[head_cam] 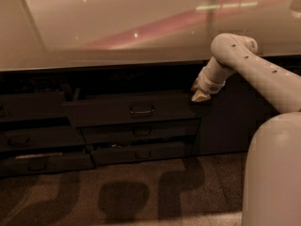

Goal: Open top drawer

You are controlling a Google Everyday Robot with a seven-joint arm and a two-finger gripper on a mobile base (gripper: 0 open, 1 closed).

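The top drawer [108, 111] is a wide dark grey front with a small dark loop handle [141, 110] at its centre. It stands pulled out from under the counter, proud of the two slimmer drawers below it. My gripper [199, 93] hangs from the white arm at the drawer's upper right corner, right of the handle and apart from it. Its pale tips point down and left at the drawer's top edge.
A glossy beige countertop [117, 27] spans the top. Two slimmer drawers [141, 132] sit below the top one, partly pulled out. More drawers [33, 140] are at the left. A dark cabinet panel [225, 121] is at the right. My white arm body [275, 173] fills the lower right. Brown carpet floor [117, 197].
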